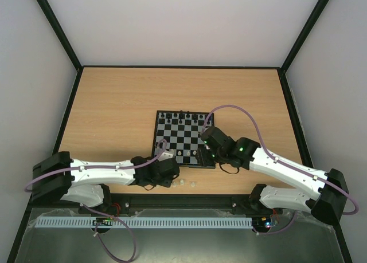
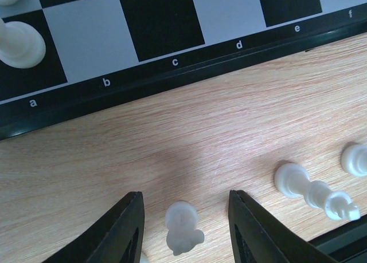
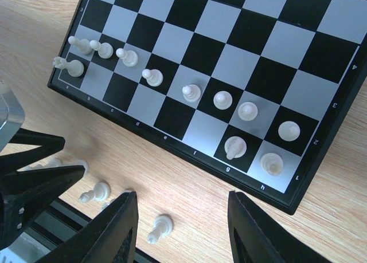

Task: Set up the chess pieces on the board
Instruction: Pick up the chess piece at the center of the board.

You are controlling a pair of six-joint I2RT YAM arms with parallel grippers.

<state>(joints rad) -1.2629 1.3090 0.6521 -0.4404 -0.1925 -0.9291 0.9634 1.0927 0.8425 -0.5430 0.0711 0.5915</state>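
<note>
Your left gripper (image 2: 184, 197) stands partly open astride an upright white piece (image 2: 183, 233) on the table (image 2: 172, 148), with a gap on each side, near the board (image 2: 189, 74). Two more stand to its right. White pawns (image 3: 191, 92) line one row, with chessmen (image 3: 234, 147) behind on a, g and h. Your right gripper (image 3: 182, 194) hangs partly open, holding nothing.

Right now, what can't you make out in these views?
- Top view: near corners of the board lie under the left hand and right hand; piece types too small to tell.
- Left wrist: rightmost white piece cut by the frame edge.
- Right wrist: loose pieces partly behind the left hand.
</note>
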